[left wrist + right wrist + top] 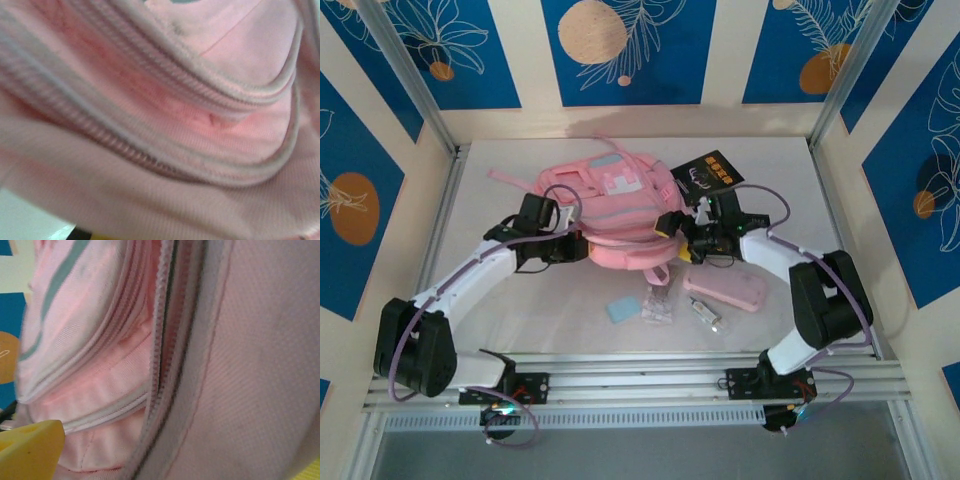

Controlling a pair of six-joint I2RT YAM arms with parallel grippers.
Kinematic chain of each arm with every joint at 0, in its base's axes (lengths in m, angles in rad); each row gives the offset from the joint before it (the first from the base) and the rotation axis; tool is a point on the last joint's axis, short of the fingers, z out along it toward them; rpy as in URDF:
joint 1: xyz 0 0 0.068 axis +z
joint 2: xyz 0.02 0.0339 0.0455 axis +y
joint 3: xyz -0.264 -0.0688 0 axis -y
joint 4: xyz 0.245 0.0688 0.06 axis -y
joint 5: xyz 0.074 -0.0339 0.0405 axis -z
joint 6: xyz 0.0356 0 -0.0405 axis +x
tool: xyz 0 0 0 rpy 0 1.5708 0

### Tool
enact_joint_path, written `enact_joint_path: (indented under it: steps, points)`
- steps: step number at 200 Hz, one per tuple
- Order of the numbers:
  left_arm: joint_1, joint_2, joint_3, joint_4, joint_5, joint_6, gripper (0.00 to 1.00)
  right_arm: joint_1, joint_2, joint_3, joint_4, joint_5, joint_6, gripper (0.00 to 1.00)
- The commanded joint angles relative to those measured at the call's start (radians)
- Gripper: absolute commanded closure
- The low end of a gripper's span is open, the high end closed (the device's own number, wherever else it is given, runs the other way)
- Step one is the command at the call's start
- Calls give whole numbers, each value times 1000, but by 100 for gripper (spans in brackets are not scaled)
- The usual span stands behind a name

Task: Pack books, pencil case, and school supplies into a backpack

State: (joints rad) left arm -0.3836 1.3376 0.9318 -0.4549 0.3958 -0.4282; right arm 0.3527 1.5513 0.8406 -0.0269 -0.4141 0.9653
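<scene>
Backpack [610, 195] is laid mid-tabletop [500, 310]. It looks soft, floppy and probably light, so it's best grabbed by the corded zipper rim [200, 90]. Left claw [558, 238] is shut at its near-left edge, though a pinch of fabric can't be confirmed. Right claw [672, 230] is spread wide, nothing held.

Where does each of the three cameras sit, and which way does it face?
Top: above and behind the arms, looking down at the table; both arms show, left gripper and right gripper at the backpack.
Left wrist: on the left arm, pressed close to the backpack's zip.
Right wrist: on the right arm, facing the zip; a yellow finger shows.
Shared: all see the backpack.
</scene>
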Motion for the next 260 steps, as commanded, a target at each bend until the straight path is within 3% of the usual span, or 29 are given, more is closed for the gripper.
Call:
enact_joint_path:
  steps: [1, 23, 35, 47, 55, 64, 103, 124, 137, 161, 211, 240, 246, 260]
  points:
    - [-37, -12, 10, 126, 9, -77, 100, 58, -75, -83, 144, 81, 205, 1]
    - [-54, -9, 1, 136, 17, -85, 100, 90, -97, -104, 198, 158, 252, 2]
    - [-54, -13, -9, 126, 8, -78, 100, 91, -89, -98, 248, 146, 278, 12]
    - [-54, -15, -16, 104, -6, -56, 100, 91, -79, -91, 290, 124, 293, 38]
    - [-51, -17, -15, 75, -20, -29, 100, 91, -79, -84, 294, 116, 290, 73]
    - [-47, -18, -12, 32, -48, 12, 100, 88, -86, -72, 262, 112, 267, 100]
    - [26, -3, 17, -191, -69, 172, 100, 21, -136, -19, 87, 65, 60, 100]
    - [51, 5, 53, -313, -180, 265, 100, -27, -146, 25, 4, -13, -86, 100]
    - [72, 10, 66, -344, -258, 303, 100, -48, -137, 79, -84, -54, -181, 100]
    - [129, 26, 85, -327, -300, 327, 100, -70, -115, 151, -198, -119, -309, 100]
    - [216, 160, 209, -291, -463, 260, 100, -72, -77, 174, -199, -209, -344, 100]
    - [252, 230, 255, -317, -483, 206, 100, -32, -54, 173, -137, -198, -304, 100]
    - [252, 232, 255, -320, -478, 198, 91, -19, -46, 175, -120, -186, -287, 100]
    - [252, 214, 239, -309, -433, 162, 47, 13, -18, 174, -65, -153, -235, 100]
